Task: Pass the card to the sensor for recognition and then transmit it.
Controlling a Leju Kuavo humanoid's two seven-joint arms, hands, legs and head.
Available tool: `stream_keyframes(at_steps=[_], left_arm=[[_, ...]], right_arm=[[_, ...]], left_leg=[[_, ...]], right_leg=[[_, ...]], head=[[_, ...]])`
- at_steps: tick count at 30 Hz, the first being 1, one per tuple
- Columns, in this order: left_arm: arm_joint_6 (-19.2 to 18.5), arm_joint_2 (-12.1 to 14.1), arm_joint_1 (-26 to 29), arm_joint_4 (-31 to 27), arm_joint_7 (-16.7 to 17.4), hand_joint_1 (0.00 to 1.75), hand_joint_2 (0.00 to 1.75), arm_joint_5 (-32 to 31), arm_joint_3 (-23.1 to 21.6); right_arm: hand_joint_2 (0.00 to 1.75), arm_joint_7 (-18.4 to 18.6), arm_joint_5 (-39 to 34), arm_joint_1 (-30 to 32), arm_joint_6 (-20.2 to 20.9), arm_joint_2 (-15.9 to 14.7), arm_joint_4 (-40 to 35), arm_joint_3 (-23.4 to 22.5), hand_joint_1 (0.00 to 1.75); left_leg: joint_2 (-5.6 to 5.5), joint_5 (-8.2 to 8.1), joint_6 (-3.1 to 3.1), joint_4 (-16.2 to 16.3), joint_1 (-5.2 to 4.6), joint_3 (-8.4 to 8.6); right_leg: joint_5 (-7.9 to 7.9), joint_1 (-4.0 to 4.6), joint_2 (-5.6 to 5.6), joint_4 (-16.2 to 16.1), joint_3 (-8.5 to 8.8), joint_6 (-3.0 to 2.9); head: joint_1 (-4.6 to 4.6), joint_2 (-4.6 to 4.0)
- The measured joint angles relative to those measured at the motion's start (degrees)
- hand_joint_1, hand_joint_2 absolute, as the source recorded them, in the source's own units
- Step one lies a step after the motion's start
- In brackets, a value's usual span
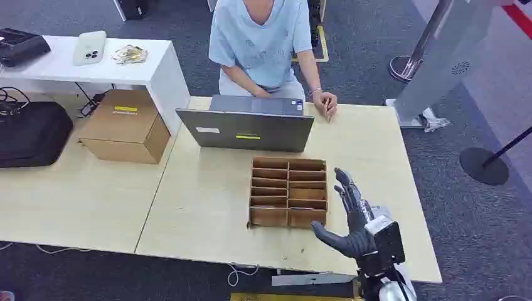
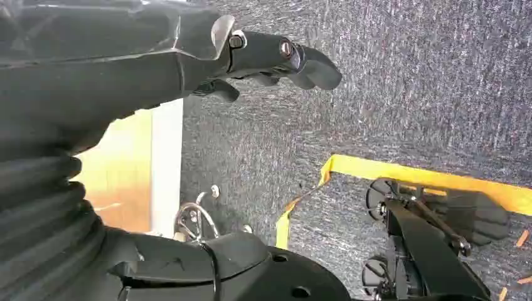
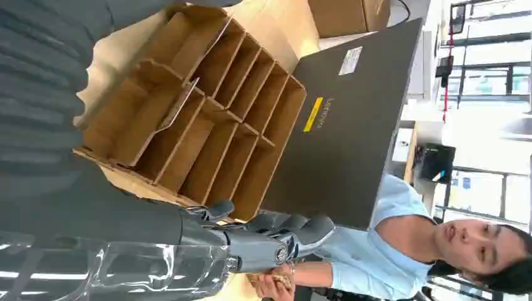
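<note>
A pale wooden table (image 1: 207,207) stands on dark carpet, with a person (image 1: 263,37) seated at the far side behind an open laptop (image 1: 248,128). In the middle of the table sits a cardboard tray (image 1: 288,191) divided into two columns of narrow slots. In the head view and the right wrist view thin, pale-edged cards stand in a couple of the slots near the tray's near end and the other slots look empty, and I cannot make out a sensor anywhere.

The right hand (image 1: 352,216) hovers above the table just beside the tray's right edge, fingers (image 1: 345,188) spread and extended toward the person, thumb out to the side, holding nothing. The left hand (image 2: 276,59) hangs beside the robot over the carpet; its fingers are loosely curled with nothing visibly in them, though how far closed they are I cannot tell.

A card would likely be light, thin, stiff and smooth, so prone to slipping. Lying flat it would be hard to lift; standing in a slot, its upper edge is probably the best place to pinch, thumb on one face and fingers on the other, without bending it.
</note>
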Motion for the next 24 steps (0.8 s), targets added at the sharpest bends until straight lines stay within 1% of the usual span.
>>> stream_keyframes(at_steps=[9, 14, 16, 20, 24], left_arm=[[-0.07, 0.0, 0.0, 0.0, -0.11, 0.0, 1.75, -0.31, 0.0], [-0.44, 0.0, -0.01, 0.0, -0.18, 0.0, 1.75, -0.5, -0.02], [-0.48, -0.02, -0.03, 0.0, -0.17, 0.0, 1.75, -0.59, -0.04], [-0.61, -0.02, -0.06, 0.0, -0.2, 0.0, 1.75, -1.42, -0.33], [-0.83, -0.04, -0.11, 0.0, -0.2, 0.0, 1.75, -2.84, -0.66]], right_arm=[[1.75, -0.77, 1.38, -0.37, -0.2, -0.02, -0.74, 0.15, 0.0], [1.75, -0.63, 4.57, -3.23, -0.46, -0.02, -1.66, 1.47, 0.0], [1.75, -0.18, 7.27, -4.75, -1.81, -0.02, -1.9, 2.27, 0.0], [1.75, 2.41, 15.79, -8.4, -6.69, -0.04, -2.19, 3.8, 0.0], [1.75, 4.83, 22.78, -11.61, -10.89, -0.37, -2.19, 4.92, 0.0]], left_leg=[[0.0, 0.0, 0.0, 0.0, 0.0, -0.01], [0.02, 0.01, 0.0, 0.0, 0.0, 0.01], [0.03, 0.01, 0.0, 0.0, 0.0, 0.01], [0.03, 0.02, 0.0, 0.0, 0.0, 0.02], [0.03, 0.01, 0.0, 0.0, 0.0, 0.01]], right_leg=[[0.0, 0.0, 0.0, 0.0, 0.0, 0.0], [0.01, 0.0, 0.02, 0.01, 0.0, 0.0], [0.01, 0.0, 0.01, 0.01, 0.01, 0.0], [0.02, 0.0, 0.03, 0.02, 0.01, -0.01], [0.02, 0.0, 0.03, 0.02, 0.01, -0.01]], head=[[0.0, 0.0], [0.0, 0.0], [0.02, 0.0], [0.0, 0.0], [0.0, 0.0]])
